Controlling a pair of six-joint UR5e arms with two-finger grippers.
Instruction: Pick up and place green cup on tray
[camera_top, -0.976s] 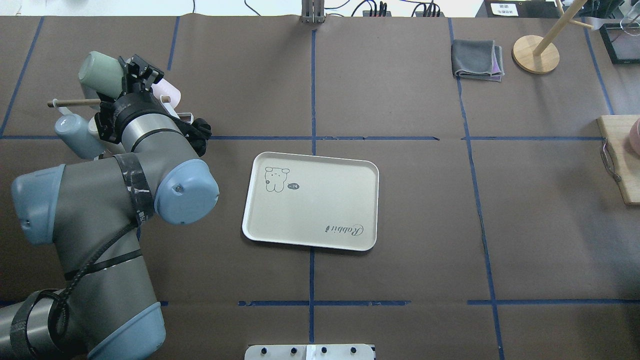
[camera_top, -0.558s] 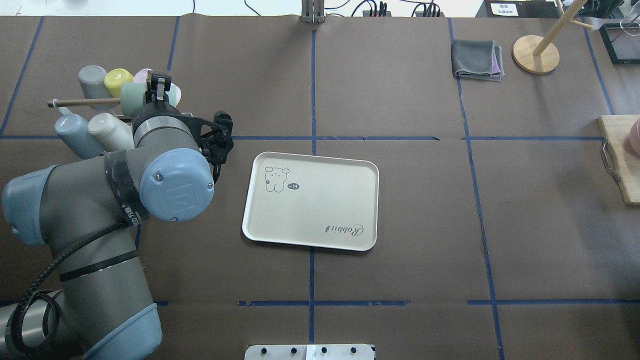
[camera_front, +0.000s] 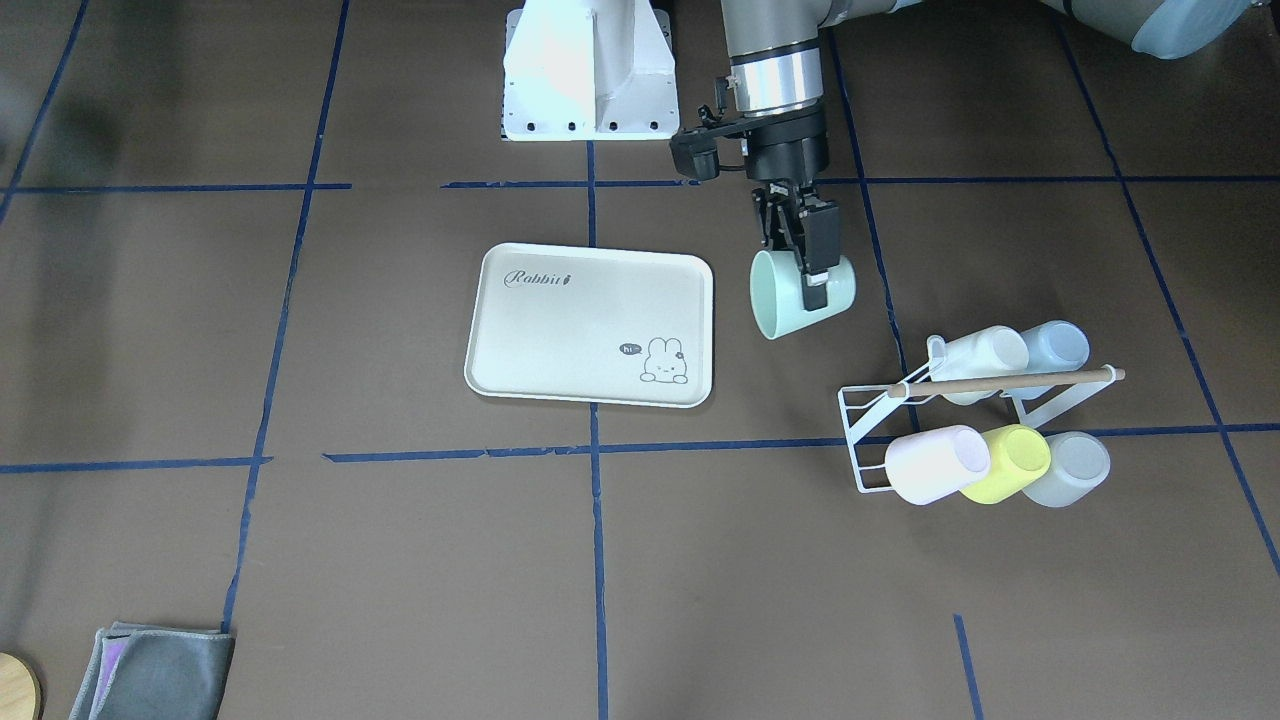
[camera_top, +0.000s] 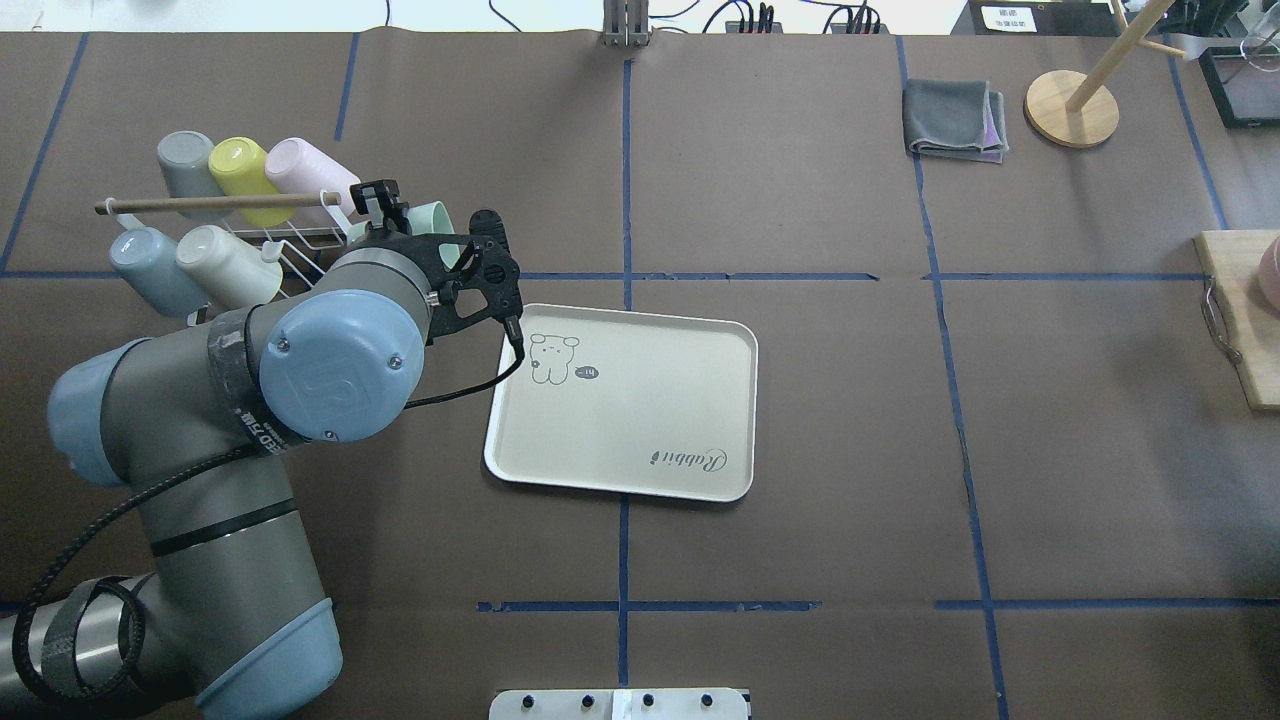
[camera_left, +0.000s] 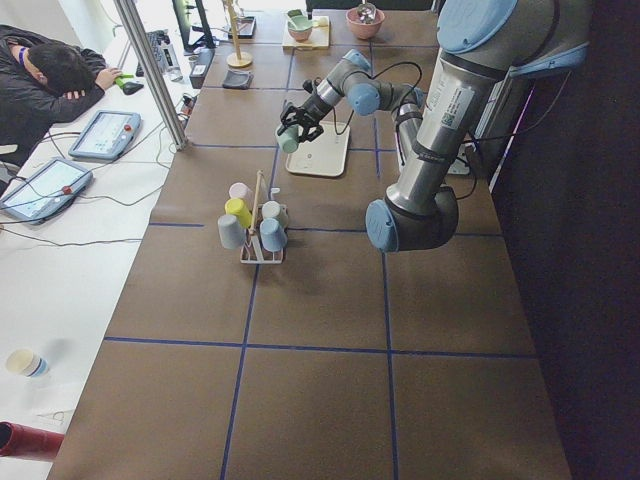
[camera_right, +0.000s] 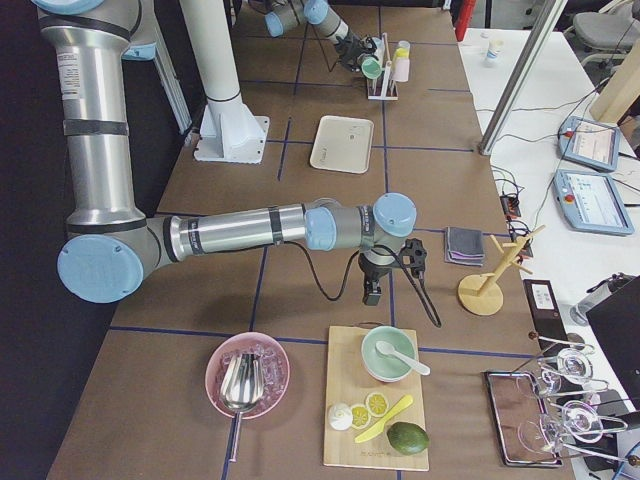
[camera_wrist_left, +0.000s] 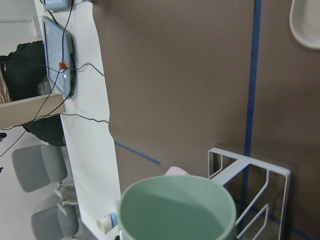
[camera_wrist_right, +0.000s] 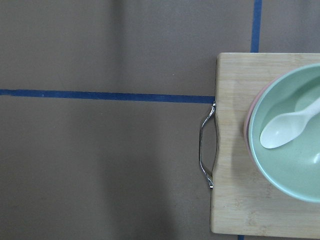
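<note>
Broadly, the brown-papered worktop (camera_front: 300, 560) carries the cream tray (camera_front: 570, 330) near its middle, and a wire cup rack (camera_front: 860, 440) with other cups stands well apart on the robot's left.

Between the two, just beside the tray's edge but not yet over it, the green cup (camera_front: 790, 300) hangs clear of the worktop. It is tipped on its side with its mouth turned toward the tray.

The left tool (camera_front: 812, 280) is clamped across the cup's body from above. The cup looks like light, stiff plastic with a smooth matte skin, so I judge it could swivel in the grip. A hold across the body near the middle suits it, and it will need righting before it is set down.

The right tool (camera_right: 372, 292) hovers far off by a cutting board, and I cannot tell whether its fingers are apart or together.
</note>
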